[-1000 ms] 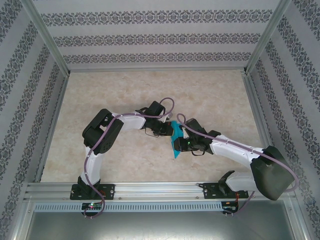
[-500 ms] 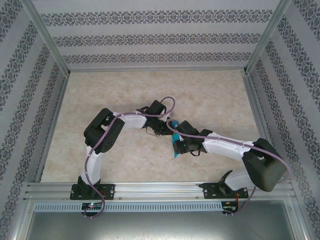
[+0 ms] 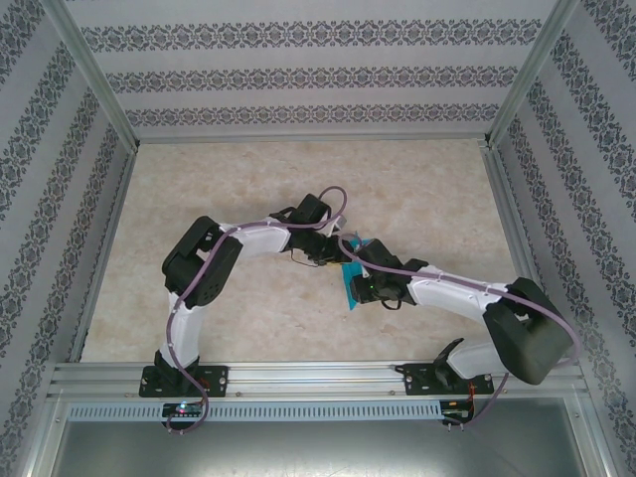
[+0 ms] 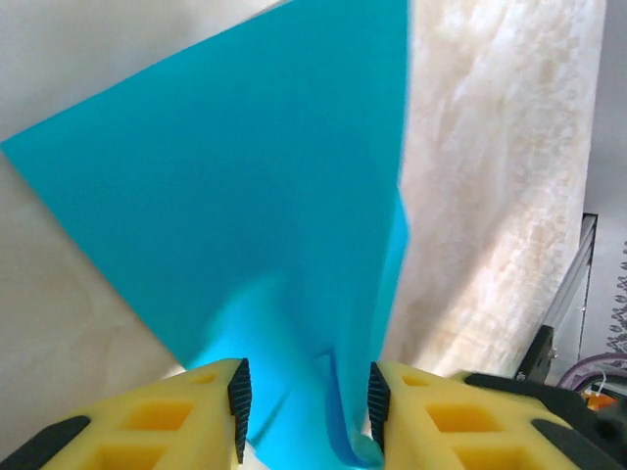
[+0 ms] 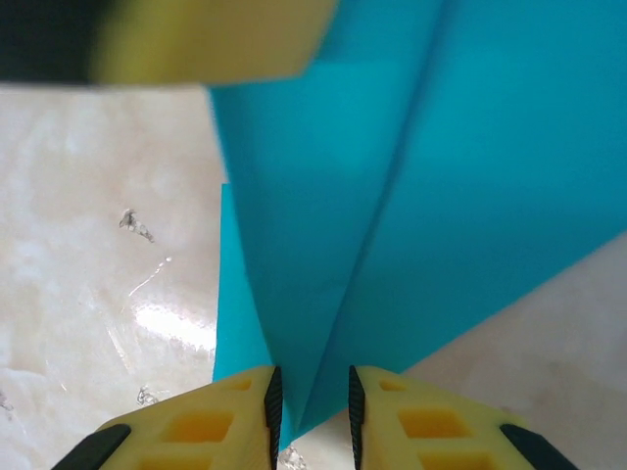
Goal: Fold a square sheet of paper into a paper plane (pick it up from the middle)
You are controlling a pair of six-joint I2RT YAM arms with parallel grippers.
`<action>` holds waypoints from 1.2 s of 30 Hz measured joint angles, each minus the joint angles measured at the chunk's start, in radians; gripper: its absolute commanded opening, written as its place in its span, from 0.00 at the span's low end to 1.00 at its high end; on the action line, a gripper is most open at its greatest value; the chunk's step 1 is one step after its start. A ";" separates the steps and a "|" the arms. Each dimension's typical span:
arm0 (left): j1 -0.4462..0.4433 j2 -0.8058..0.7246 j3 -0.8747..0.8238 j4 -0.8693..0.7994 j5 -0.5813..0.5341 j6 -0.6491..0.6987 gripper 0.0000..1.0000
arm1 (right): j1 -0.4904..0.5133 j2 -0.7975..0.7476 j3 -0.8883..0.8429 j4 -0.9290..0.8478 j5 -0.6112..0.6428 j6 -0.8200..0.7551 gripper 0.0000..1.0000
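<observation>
The paper plane (image 4: 255, 196) is plain turquoise-blue paper with no marks. In the left wrist view it fans upward as a broad triangle, its straight right edge running toward the top of the frame. Its lower part narrows into a soft fold (blurred there) that drops between the yellow fingers. The left end effector (image 4: 306, 411) is spread, and the fold sits nearer the right-hand pad with room on the other side.

In the right wrist view a sharp centre crease runs from the upper right of the frame down to a point between the pads, with a flap on each side. The right end effector (image 5: 312, 411) has its pads narrowly apart around that point. I cannot tell whether they press on it.

From above, the paper sits just right of the frame's centre, a small blue sliver between the two wrists where the arms meet.

The table (image 3: 248, 189) is pale beige with a marbled pattern, glossy enough to catch light spots. Walls (image 3: 298, 79) papered in grey ornamental bands close it in on three sides, and an aluminium rail (image 3: 298, 378) runs along the bottom.
</observation>
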 measured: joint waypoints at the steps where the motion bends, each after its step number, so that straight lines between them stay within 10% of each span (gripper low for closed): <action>1: 0.000 -0.017 0.003 -0.010 -0.010 0.003 0.43 | -0.012 -0.012 -0.012 0.010 -0.011 0.009 0.26; 36: -0.151 -0.085 -0.056 -0.166 -0.239 0.090 0.09 | -0.291 -0.100 -0.161 0.267 -0.381 0.173 0.34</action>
